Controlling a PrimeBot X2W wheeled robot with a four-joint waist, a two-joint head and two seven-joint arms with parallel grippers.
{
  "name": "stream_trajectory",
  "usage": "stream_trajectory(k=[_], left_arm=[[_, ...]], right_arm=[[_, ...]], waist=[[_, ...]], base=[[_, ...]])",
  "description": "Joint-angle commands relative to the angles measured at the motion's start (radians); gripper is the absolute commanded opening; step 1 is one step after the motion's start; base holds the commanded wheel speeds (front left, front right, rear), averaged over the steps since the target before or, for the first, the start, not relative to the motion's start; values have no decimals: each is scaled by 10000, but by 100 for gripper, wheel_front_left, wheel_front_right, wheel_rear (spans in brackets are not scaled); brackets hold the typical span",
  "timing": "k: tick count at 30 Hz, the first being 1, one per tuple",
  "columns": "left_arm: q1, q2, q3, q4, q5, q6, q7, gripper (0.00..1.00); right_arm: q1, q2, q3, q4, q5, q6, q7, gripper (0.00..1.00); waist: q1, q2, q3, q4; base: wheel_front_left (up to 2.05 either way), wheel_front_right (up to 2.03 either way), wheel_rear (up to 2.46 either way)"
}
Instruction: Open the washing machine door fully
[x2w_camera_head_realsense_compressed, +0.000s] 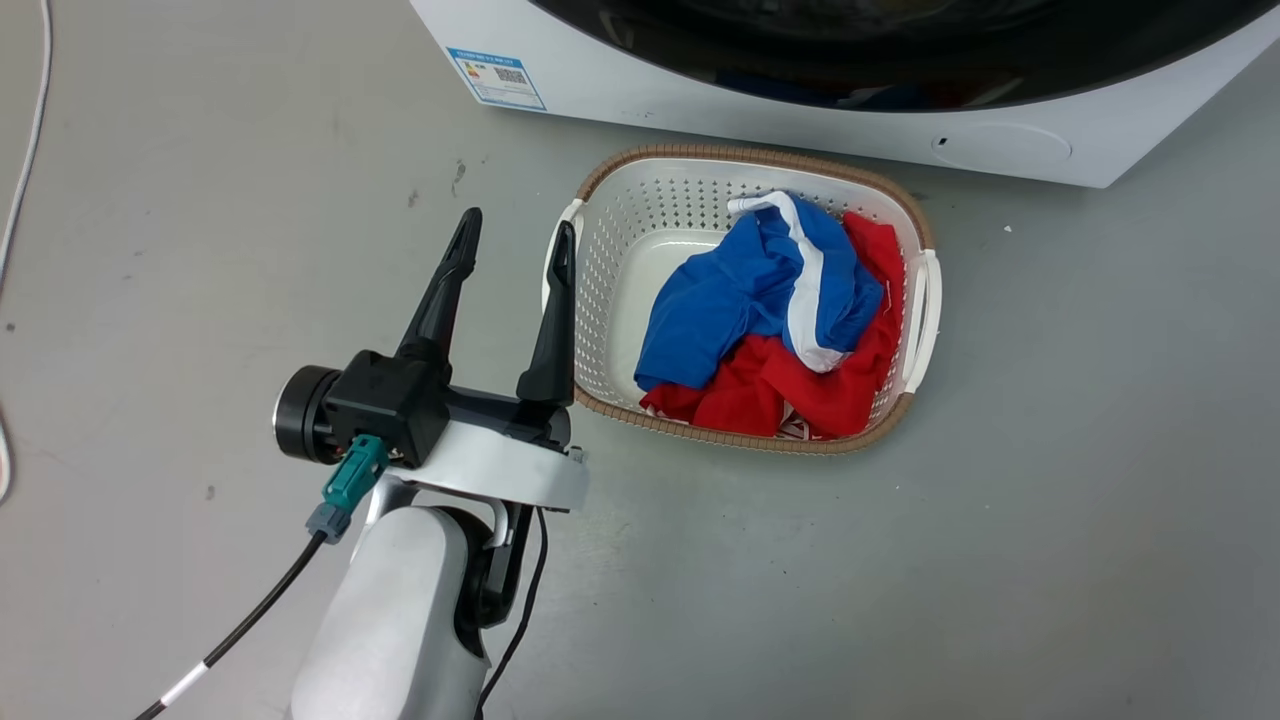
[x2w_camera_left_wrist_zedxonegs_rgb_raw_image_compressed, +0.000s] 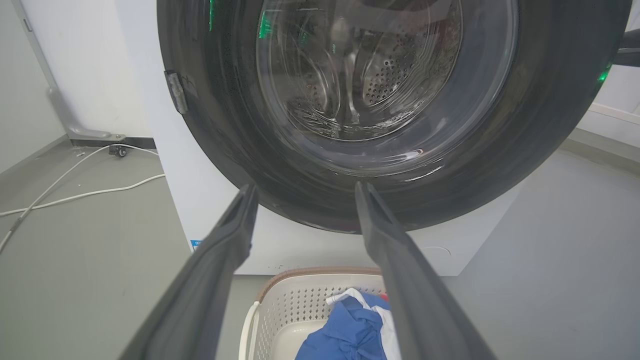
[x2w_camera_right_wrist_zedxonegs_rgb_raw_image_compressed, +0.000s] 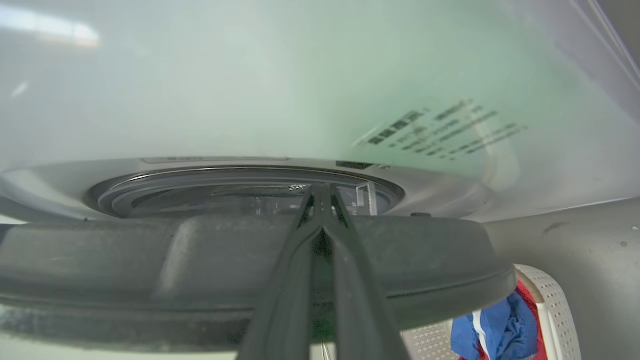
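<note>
The washing machine (x2w_camera_head_realsense_compressed: 700, 90) stands at the top of the head view, and the lower arc of its glossy black door (x2w_camera_head_realsense_compressed: 900, 60) shows there. My left gripper (x2w_camera_head_realsense_compressed: 518, 222) hangs open and empty over the floor, left of the basket. In the left wrist view the door (x2w_camera_left_wrist_zedxonegs_rgb_raw_image_compressed: 240, 125) faces my open left gripper (x2w_camera_left_wrist_zedxonegs_rgb_raw_image_compressed: 306, 186) with room between them. My right gripper (x2w_camera_right_wrist_zedxonegs_rgb_raw_image_compressed: 322, 187) is shut, its tips together just past the door's dark rim (x2w_camera_right_wrist_zedxonegs_rgb_raw_image_compressed: 150, 260). A gap shows between that rim and the machine's white front (x2w_camera_right_wrist_zedxonegs_rgb_raw_image_compressed: 250, 90).
A white perforated laundry basket (x2w_camera_head_realsense_compressed: 760, 155) with blue and red clothes (x2w_camera_head_realsense_compressed: 740, 300) sits on the grey floor right before the machine. White cables (x2w_camera_left_wrist_zedxonegs_rgb_raw_image_compressed: 75, 195) trail over the floor to the machine's left. A wall runs behind the machine.
</note>
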Motion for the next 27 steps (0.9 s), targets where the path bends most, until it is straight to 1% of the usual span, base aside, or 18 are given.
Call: stream_trajectory(k=[1,5,11,14,19,25,27], left_arm=[[-152,-15,-50,-13,-17,27,-25,100],[-188,-15,-114,4,-72,76,-25,100],[-137,-16,-148,133,-131,51,-25,100],[-35,-14,-143,248,-140,25,-25,100],[305,-14,-47,484,-21,-74,-25,100],[683,-15,104,714,12,-148,-25,100],[809,-15,168,768,29,-163,-25,100]], right_arm=[[-132,124,58,64,-31,4,63,0],[-119,209,164,85,-69,4,539,0],[463,161,125,-360,123,15,1162,0],[931,224,128,-566,214,15,1534,0],[1928,544,132,-1012,458,15,2156,0],[3323,851,44,-1718,817,14,2630,0],[3785,1047,39,-2011,915,14,2771,0]], waist=[[-1,0,48,26],[-1,0,89,41],[-1,0,-167,-9],[-1,0,-445,-67],[-1,0,-1110,-277],[-1,0,-1903,-555],[-1,0,-2137,-666]], base=[[0,0,0],[0,0,0],[0,0,0],[0,0,0],[0,0,0],[0,0,0],[0,0,0]])
